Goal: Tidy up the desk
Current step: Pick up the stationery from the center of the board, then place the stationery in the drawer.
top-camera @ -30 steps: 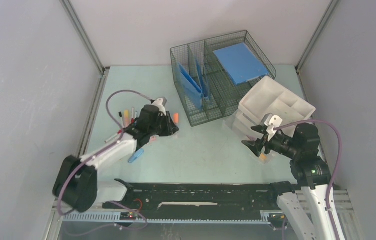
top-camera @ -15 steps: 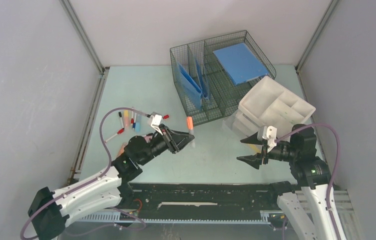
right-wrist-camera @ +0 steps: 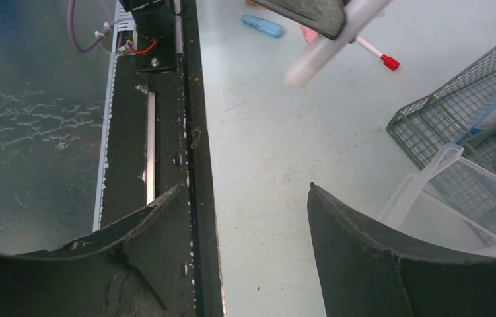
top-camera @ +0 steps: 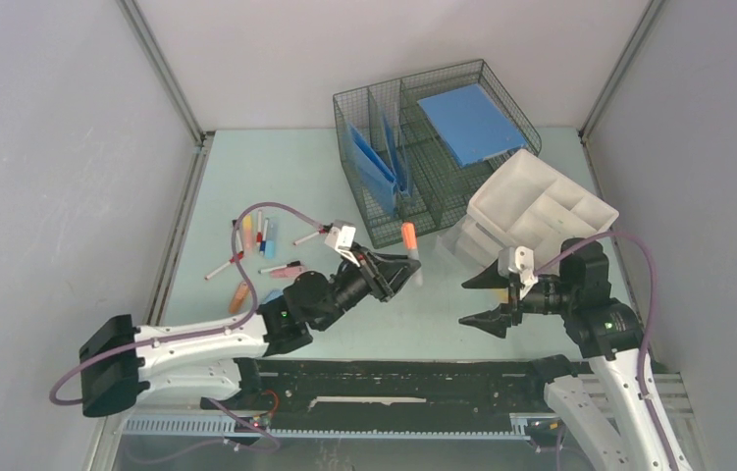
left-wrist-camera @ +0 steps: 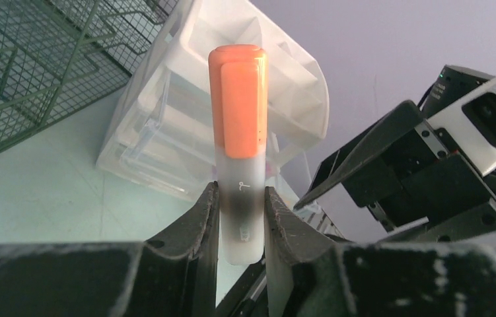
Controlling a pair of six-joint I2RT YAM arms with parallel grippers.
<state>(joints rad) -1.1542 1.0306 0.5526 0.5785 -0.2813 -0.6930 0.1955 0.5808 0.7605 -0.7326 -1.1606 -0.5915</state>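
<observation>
Grasping a marker (left-wrist-camera: 238,132) by its frosted barrel, the left hand (left-wrist-camera: 242,198) is clenched, with the orange cap projecting beyond the fingertips. From overhead, this hand sits near the centre of the pale green worktop (top-camera: 295,177), which fills the floor between the grey walls, with a black rail (top-camera: 394,378) along its 6 o'clock edge. The right hand (top-camera: 472,300) is released and empty, fingers spread wide, at about 4 o'clock and facing the left hand but apart from it. A wire basket (top-camera: 354,108) at 1 o'clock holds a flat blue folder (top-camera: 470,123). A white divided tray (top-camera: 595,211) stands at 2 o'clock, touching the basket. Loose pens (top-camera: 261,235) lie at 9 o'clock.
</observation>
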